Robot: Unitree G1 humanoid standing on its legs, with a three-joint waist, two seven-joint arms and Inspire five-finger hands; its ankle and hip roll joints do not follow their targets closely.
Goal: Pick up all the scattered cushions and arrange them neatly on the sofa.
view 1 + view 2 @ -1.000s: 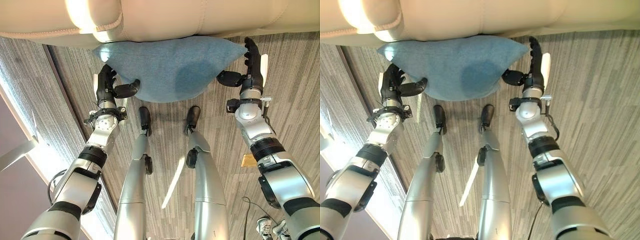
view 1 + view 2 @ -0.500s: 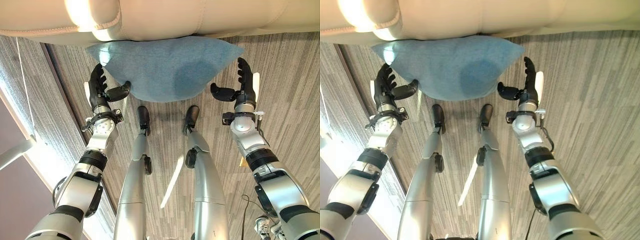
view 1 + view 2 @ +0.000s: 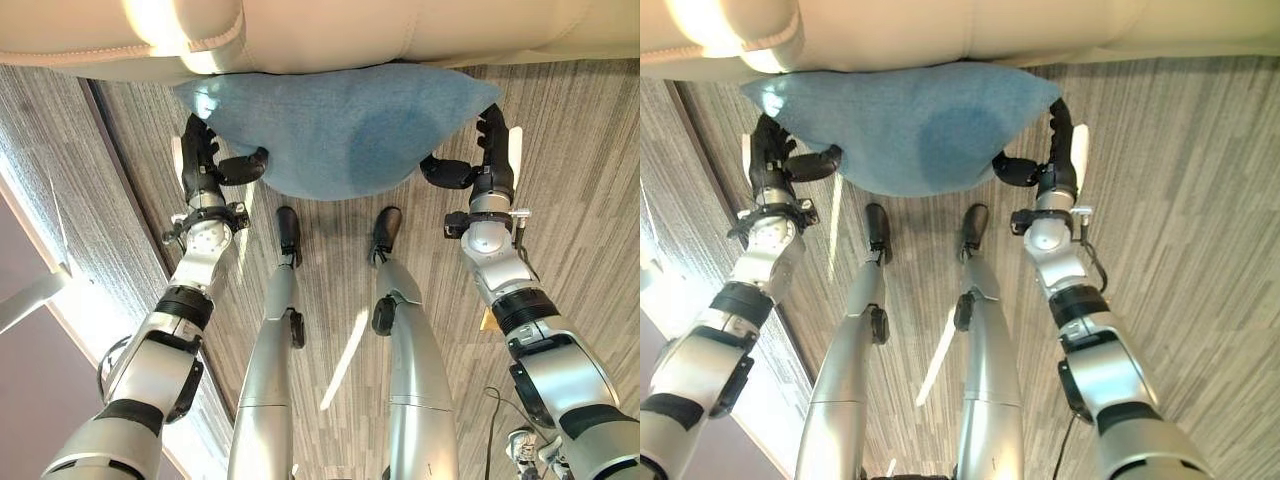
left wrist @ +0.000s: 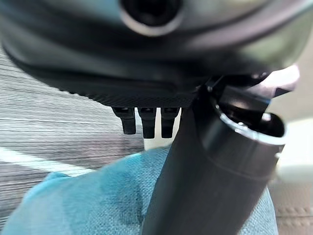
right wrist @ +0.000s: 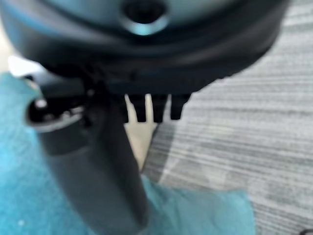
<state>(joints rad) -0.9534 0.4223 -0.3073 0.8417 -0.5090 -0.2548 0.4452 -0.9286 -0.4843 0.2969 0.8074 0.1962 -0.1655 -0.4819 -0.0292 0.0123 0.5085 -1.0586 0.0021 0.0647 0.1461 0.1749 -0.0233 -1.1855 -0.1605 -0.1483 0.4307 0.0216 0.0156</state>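
Against the sofa (image 3: 320, 30) base on the floor (image 3: 580, 150) lies the blue cushion (image 3: 330, 130) — soft, light — left hand (image 3: 205, 170) and right hand (image 3: 485, 165) flanking its ends, fingers straight, thumbs touching, nothing gripped.

You will find no legible text, label, brand, number or sign anywhere in these views: none on the blue cushion (image 3: 340, 125), none on the cream sofa (image 3: 330, 35), and none on the grey striped floor (image 3: 580, 150).
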